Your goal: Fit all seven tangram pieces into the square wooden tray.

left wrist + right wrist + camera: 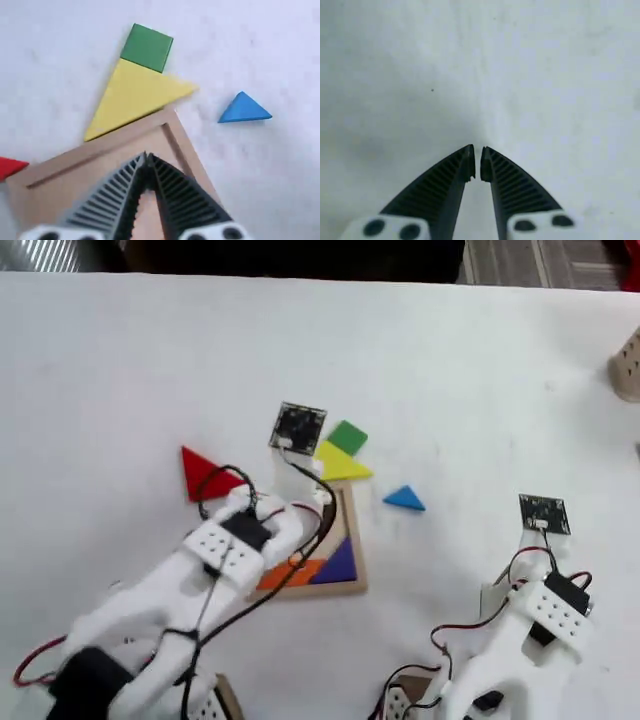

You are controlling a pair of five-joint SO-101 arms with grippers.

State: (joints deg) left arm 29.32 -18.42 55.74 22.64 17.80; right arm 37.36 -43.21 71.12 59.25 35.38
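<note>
- The left claw (148,160) is closed, its ribbed fingertips pressed together with nothing between them. It hangs over the bare floor of the wooden tray (100,147), close to the tray's far right corner.
- The right claw (478,161) is all but closed, with a thin slit between its tips, and holds nothing. It sits above bare bench (450,360) near the near edge, well to the right of the tray.
- The tray lies around the middle of the bench, nearer the near edge than the far one. The left arm reaches across it and covers much of it in the high view.
- Two pieces lie inside the tray along its near side. An orange piece (293,575) is partly under the arm, and a purple piece (340,562) touches it in the near right corner.
- The yellow triangle (135,97) lies on the bench with its long side against the outside of the tray's far rim. One tip pokes past the tray's far right corner.
- The green square (146,47) touches the yellow triangle's far tip, on the side away from the tray.
- The blue triangle (244,109), a small one, lies flat on the bench to the right of the tray, apart from it and from the yellow piece.
- The red triangle (205,475) lies on the bench just off the tray's far left side, next to the left arm.
- A pale object with holes (628,365) stands at the bench's right edge, well away from the pieces.
</note>
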